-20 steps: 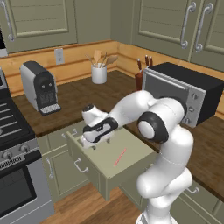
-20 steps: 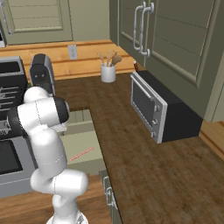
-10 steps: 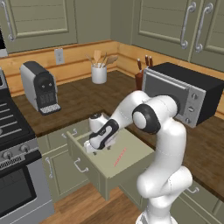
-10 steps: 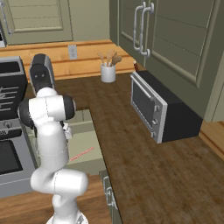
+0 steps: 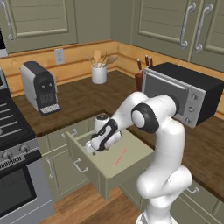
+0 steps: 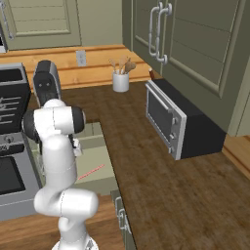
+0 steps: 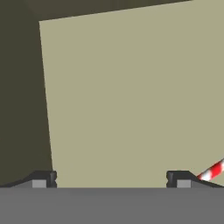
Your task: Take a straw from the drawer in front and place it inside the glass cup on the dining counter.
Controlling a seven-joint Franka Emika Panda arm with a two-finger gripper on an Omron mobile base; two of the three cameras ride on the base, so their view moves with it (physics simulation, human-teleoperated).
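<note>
Now, from the left base view, the gripper (image 5: 93, 148) hangs inside the open drawer (image 5: 131, 161), the straw (image 5: 120, 156) lying at its 4 o'clock. From the right base, straw (image 6: 91, 171) rests bare. Hand view: jaws wide, empty; straw (image 7: 212, 171) at 4 o'clock. Centre over it before closing.

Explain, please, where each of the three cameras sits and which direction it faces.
Left base view: behind the arm's left, looking forward and down at the open drawer; the arm and open hand show.
Right base view: behind the arm's right, looking forward over the counter; the arm partly hides the drawer.
Hand view: on the hand, looking down at the drawer floor; both fingertips show.
All three share the straw lying in the drawer.
</note>
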